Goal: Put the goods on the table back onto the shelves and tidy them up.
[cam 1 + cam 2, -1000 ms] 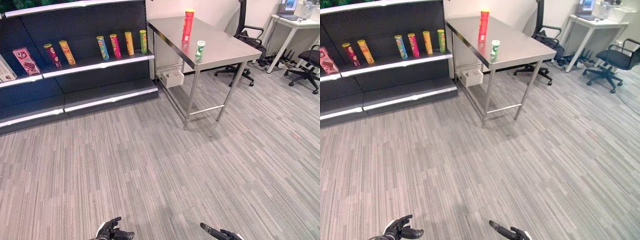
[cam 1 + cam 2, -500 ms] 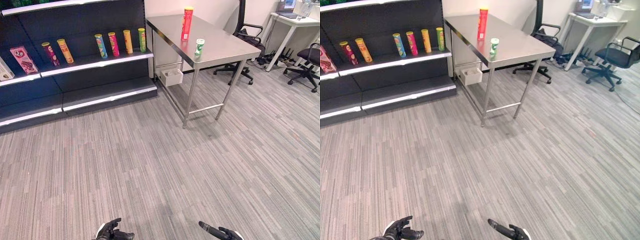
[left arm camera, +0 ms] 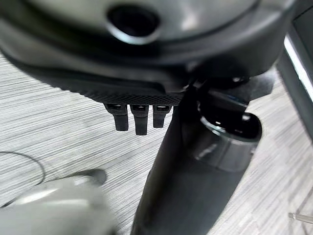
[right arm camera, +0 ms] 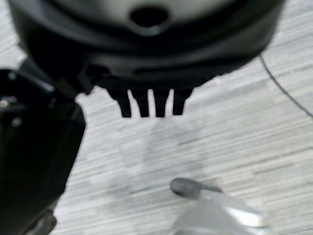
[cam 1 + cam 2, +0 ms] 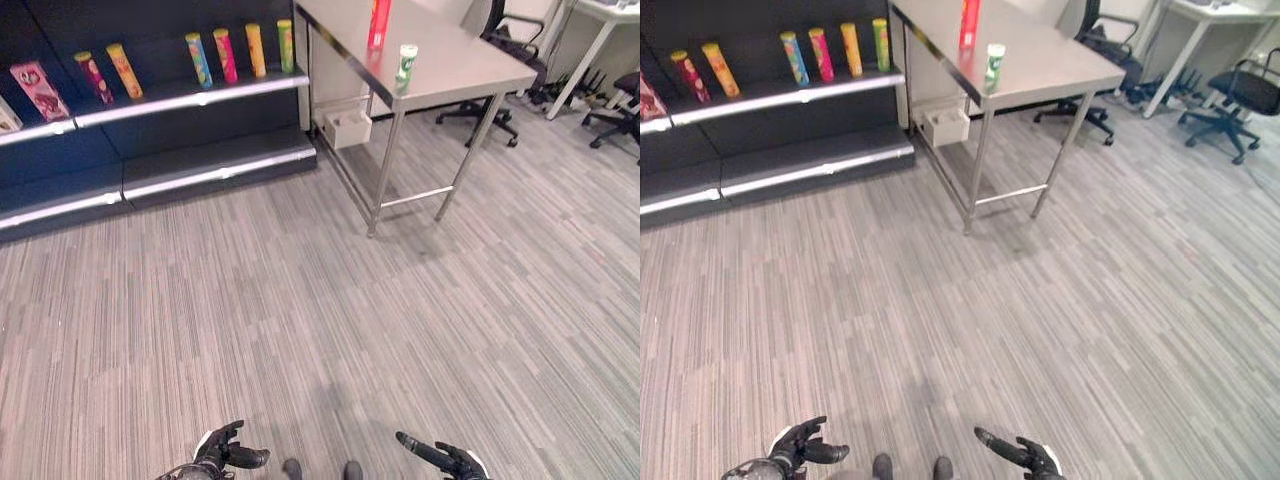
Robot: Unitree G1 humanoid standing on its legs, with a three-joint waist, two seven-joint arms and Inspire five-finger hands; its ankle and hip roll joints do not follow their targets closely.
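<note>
Both hands hang low over the grey striped carpet (image 5: 300,330), well apart from the counter and shelves. The left hand (image 5: 222,458) holds nothing, its fingers loosely spread with the thumb standing out; the right hand (image 5: 440,460) is empty too, fingers stretched nearly straight. Each wrist view looks past the short dark fingers (image 3: 136,117) of its own hand down onto carpet, which the head views cannot show from so close; the right wrist view gives the right hand's fingers (image 4: 146,104) hanging in a row, apart and clear of anything.

The head views carry what the wrist views lack. A steel counter (image 5: 470,75) stands far ahead, right of the shelves. On it are the goods: a tall red tube (image 5: 379,22) upright, cut off by the upper edge, and a short green and white can (image 5: 406,63) upright nearer the counter's front edge, the two close but apart.

The dark shelves (image 5: 190,95) hold upright tubes on one level: a blue one (image 5: 198,59), a pink one (image 5: 226,55), a yellow one (image 5: 256,49), a green one (image 5: 285,45), then further left an orange one (image 5: 123,70) and a dark red one (image 5: 90,76), with a pink box (image 5: 36,90) beside them.

A white bin (image 5: 346,127) sits under the counter. Black office chairs (image 5: 1250,95) and a white desk (image 5: 1200,20) stand beyond at right
</note>
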